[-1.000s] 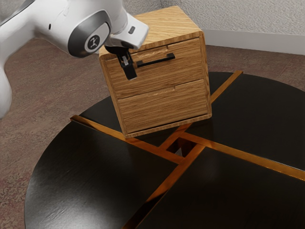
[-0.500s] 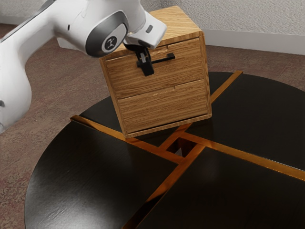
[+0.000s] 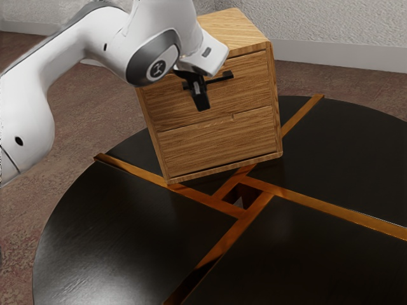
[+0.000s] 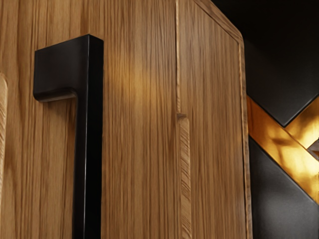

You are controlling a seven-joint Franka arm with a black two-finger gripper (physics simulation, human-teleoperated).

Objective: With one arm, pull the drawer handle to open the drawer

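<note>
upper centre: end effector (image 3: 201,95) over left part of handle (image 3: 220,77) on drawer (image 3: 249,82), grip impossible to tell; black tabletop (image 3: 318,241) below.

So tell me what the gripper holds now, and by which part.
Cannot be told: the gripper is in front of the top drawer's handle, toward its end at the exterior view's left.

The cabinet (image 3: 191,130) stands on the far part of the table (image 3: 114,241), its upper drawer (image 3: 248,86) above its lower drawer (image 3: 222,140), the handle (image 3: 219,77) on the upper drawer's front, and the gripper (image 3: 202,101) just before that handle.
</note>
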